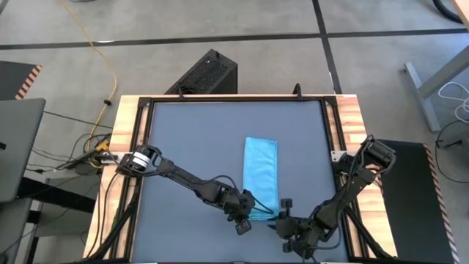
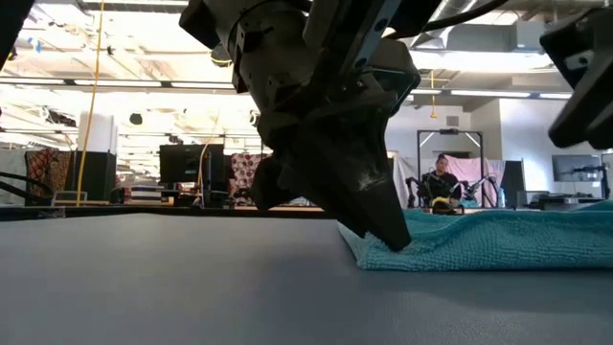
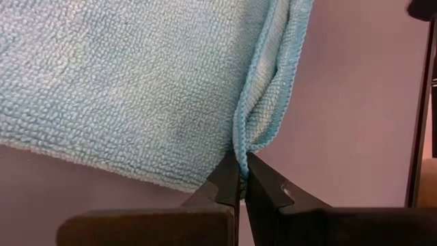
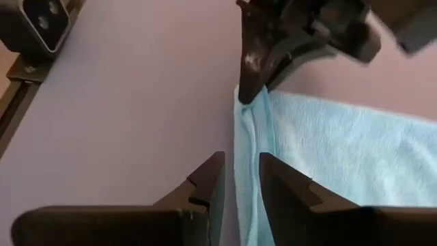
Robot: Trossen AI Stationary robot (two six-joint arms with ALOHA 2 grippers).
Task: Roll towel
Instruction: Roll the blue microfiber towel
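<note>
The dark grey table (image 1: pixel 190 139) carries the towel (image 1: pixel 261 172), a folded sky-blue strip lying flat right of centre, its long axis running from the far side toward the near edge, one short end pointing at the grippers. The left gripper (image 1: pixel 253 213) sits at that near end's left corner, its fingers (image 3: pixel 229 184) pressed together on the towel's hemmed edge. The right gripper (image 1: pixel 284 220) waits just beside the same end, its fingers (image 4: pixel 208 181) slightly apart, straddling the towel's edge without clamping it.
</note>
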